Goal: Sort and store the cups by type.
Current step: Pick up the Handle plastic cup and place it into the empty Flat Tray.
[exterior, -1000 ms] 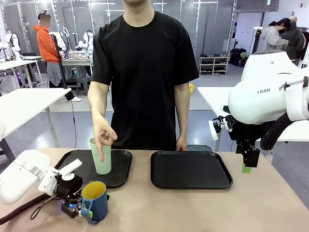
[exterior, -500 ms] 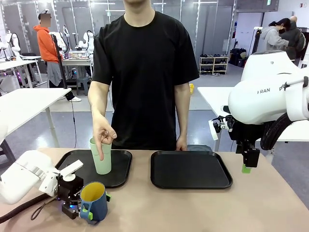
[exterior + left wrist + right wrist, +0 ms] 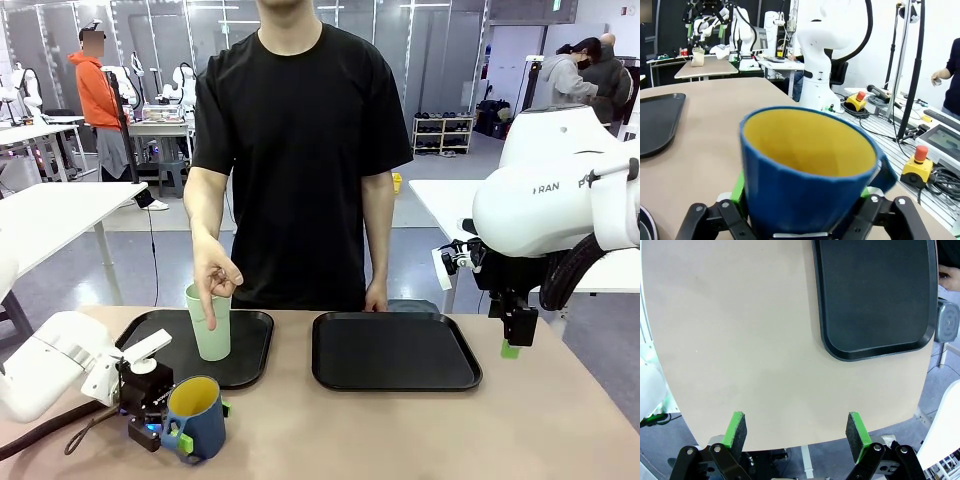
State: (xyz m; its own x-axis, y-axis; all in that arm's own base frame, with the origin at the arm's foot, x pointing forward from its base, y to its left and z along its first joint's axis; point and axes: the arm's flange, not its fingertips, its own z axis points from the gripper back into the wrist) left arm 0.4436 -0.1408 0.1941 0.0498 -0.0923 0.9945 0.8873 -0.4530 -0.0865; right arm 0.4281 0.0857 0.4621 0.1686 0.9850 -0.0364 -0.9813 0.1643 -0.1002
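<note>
The dark blue mug (image 3: 197, 415) with a yellow inside stands on the table near the front left, in front of the left tray. My left gripper (image 3: 198, 426) lies low on the table with its green pads pressed against both sides of the mug (image 3: 807, 170), so it is shut on it. The pale mint-green tumbler (image 3: 211, 328) stands upright on the left black tray (image 3: 252, 350). The person's hand (image 3: 214, 275) hangs over the tumbler with a finger pointing down at it. My right gripper (image 3: 512, 345) hovers open above the table, right of the right tray.
A second black tray (image 3: 395, 350) lies bare at centre right, seen from above as the right tray (image 3: 875, 295) in the right wrist view. The person stands at the far edge, the other hand resting behind that tray. The left arm's cable trails along the table's front left.
My left gripper's fingers have closed in on the blue mug, and the mug has shifted and tipped slightly. The right arm and the person's hand have stayed put.
</note>
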